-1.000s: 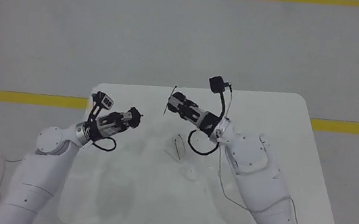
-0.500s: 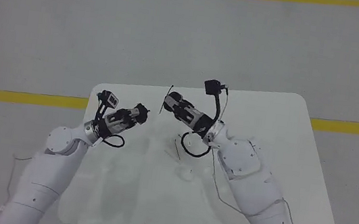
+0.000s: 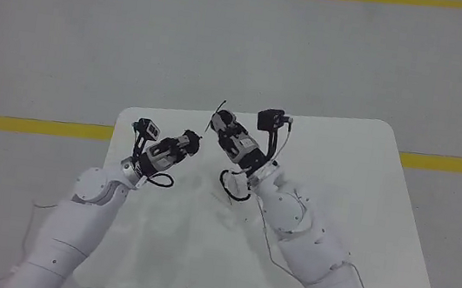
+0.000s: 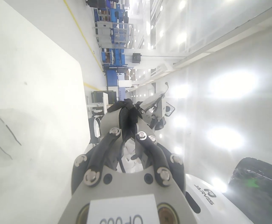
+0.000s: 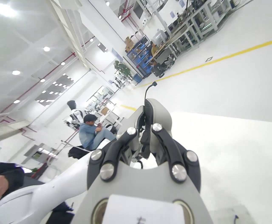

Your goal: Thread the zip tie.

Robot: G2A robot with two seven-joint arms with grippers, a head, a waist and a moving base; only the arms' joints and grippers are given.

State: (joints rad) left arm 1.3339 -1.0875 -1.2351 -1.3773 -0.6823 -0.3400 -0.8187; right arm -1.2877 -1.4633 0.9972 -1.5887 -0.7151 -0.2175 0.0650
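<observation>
Plainly the right gripper [image 3: 219, 124] clamps the zip tie [image 3: 216, 112], head toward 11 o'clock; the left gripper [image 3: 191, 140], jaws together, sits at its 8 o'clock; closing in should be slow, aligned.

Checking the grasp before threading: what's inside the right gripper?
The right gripper is shut on a black zip tie, one end poking out past its fingertips. How much of the tie lies between the pads is covered.
</observation>
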